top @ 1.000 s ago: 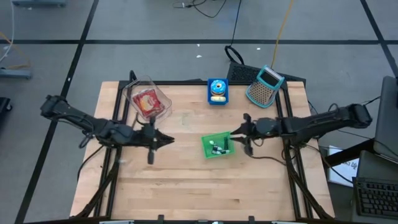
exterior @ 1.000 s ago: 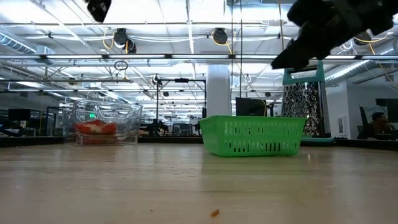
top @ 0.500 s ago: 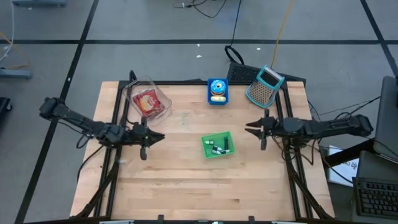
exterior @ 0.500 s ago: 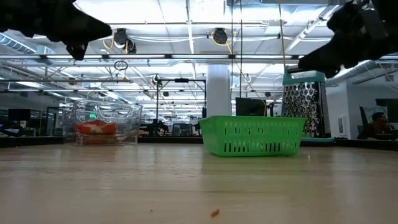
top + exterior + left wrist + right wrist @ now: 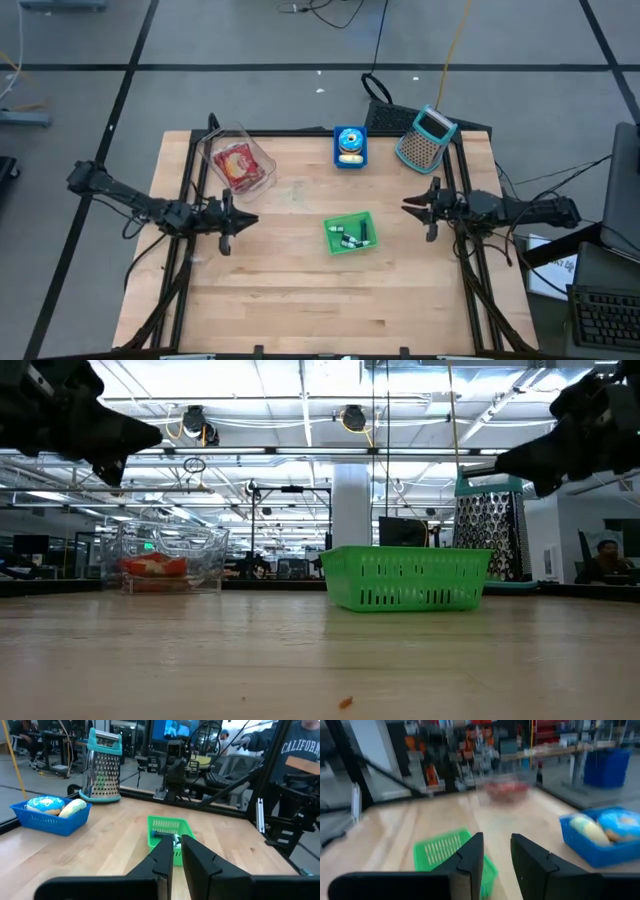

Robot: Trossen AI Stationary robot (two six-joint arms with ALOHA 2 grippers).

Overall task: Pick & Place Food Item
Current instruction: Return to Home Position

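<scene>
A green basket (image 5: 350, 234) (image 5: 407, 577) sits mid-table with small dark and white items (image 5: 352, 237) in it. My left gripper (image 5: 252, 220) (image 5: 176, 841) hovers left of it above the wood, shut and holding nothing, pointing level at the basket (image 5: 167, 831). My right gripper (image 5: 405, 207) (image 5: 496, 841) hovers right of the basket (image 5: 451, 854), open with nothing between its fingers. At the far edge a blue basket (image 5: 350, 147) holds a frosted donut and a pale yellow piece. A clear tub (image 5: 237, 163) at the far left holds red food.
A teal-topped grater (image 5: 426, 139) (image 5: 102, 767) stands at the far right corner. Black frame rails run along the table's left and right sides. A small crumb (image 5: 345, 702) lies on the near wood. A person in a dark sweatshirt (image 5: 295, 745) stands beyond the right edge.
Both arms have drawn back from the table's middle. My left gripper has moved toward the left edge and sunk. My right gripper has left the green basket's right rim and gone toward the right edge. The basket stays where it was.
</scene>
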